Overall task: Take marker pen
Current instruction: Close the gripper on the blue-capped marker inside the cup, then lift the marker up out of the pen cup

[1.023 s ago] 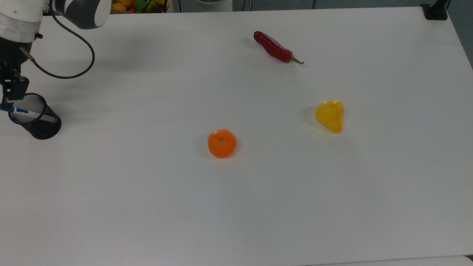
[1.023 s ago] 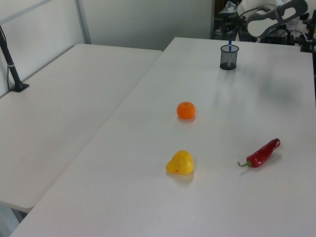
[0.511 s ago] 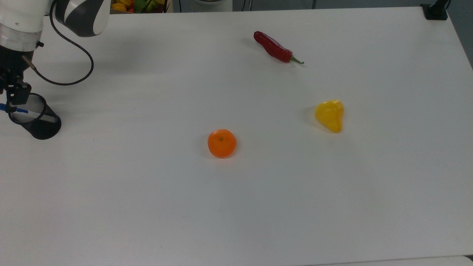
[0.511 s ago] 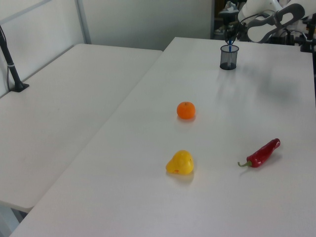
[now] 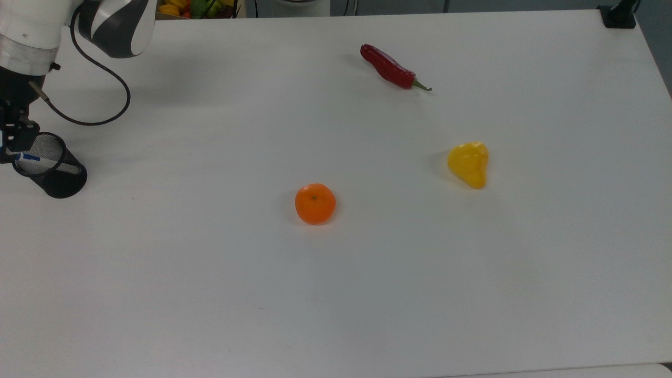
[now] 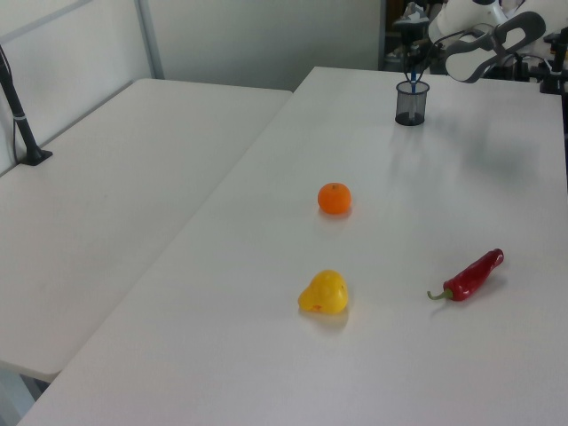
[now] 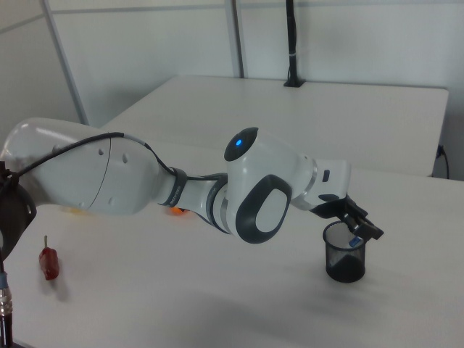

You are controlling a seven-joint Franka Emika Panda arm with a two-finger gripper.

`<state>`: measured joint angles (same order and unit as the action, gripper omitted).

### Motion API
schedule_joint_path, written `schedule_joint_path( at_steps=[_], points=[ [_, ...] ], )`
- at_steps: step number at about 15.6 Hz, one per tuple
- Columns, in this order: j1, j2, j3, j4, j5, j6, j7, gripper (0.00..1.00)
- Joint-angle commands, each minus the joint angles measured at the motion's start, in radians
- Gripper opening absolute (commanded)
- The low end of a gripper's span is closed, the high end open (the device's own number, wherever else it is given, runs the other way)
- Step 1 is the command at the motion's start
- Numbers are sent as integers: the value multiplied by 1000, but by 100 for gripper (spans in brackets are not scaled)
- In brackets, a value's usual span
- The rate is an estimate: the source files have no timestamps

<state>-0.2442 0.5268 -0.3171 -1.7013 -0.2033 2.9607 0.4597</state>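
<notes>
Working from the top view, nearest me the front of the white table (image 5: 336,315) is bare. A little farther in, an orange (image 5: 315,203) sits roughly midway between the table's side edges. Beyond it, toward the top view's right edge, lies a yellow pear-shaped fruit (image 5: 469,164). Close to the top view's left edge I see a black mesh cup (image 5: 50,173) with the marker pen (image 5: 32,158) standing in it, its blue-marked upper part sticking out past the rim. My gripper (image 5: 13,144) is right at that protruding end, above the cup's mouth; the fingers are spread, not clamped on the pen. Farthest off, near the table's back edge, a red chili pepper (image 5: 389,67) lies at a slant.
</notes>
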Motion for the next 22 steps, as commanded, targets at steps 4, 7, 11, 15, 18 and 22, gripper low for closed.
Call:
schedule_joint_path(
  at_steps=[4,7,11,15,18,22],
  points=[
    [3,16,-8,9,-21,23,16,39],
    [3,16,-8,9,-16,23,16,12],
    [3,12,-8,8,-21,21,13,0],
    [2,-1,-8,8,-19,21,13,0],
    [-1,-50,-8,5,-15,20,13,0],
    [-1,-157,-7,-14,-11,20,14,0]
  ],
)
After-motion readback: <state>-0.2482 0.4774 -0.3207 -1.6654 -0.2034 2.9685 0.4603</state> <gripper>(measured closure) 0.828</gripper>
